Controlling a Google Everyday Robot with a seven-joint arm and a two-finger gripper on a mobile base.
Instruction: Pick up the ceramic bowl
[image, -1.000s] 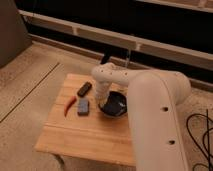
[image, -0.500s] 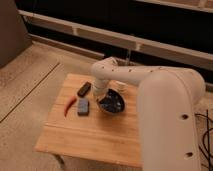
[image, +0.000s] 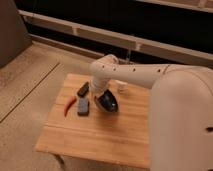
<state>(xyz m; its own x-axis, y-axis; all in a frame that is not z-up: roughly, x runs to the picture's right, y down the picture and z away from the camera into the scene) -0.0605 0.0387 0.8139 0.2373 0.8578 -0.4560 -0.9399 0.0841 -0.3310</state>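
Observation:
The ceramic bowl (image: 109, 103) is glossy black and hangs from my gripper above the middle of the wooden table (image: 115, 135), looking tilted with its left side raised. My gripper (image: 102, 94) comes down from the white arm (image: 145, 76) and is right at the bowl's upper left rim, holding it. The gripper's tip is partly hidden against the dark bowl.
A small white cup (image: 120, 86) stands just behind the bowl. A grey-blue block (image: 83, 106), a dark block (image: 83, 89) and a red chili pepper (image: 70, 106) lie to the bowl's left. The arm's large white body (image: 185, 120) covers the table's right side.
The arm's bulk has shifted to the right and nearer the camera. The gripper has stayed at the bowl, and the bowl now looks tilted.

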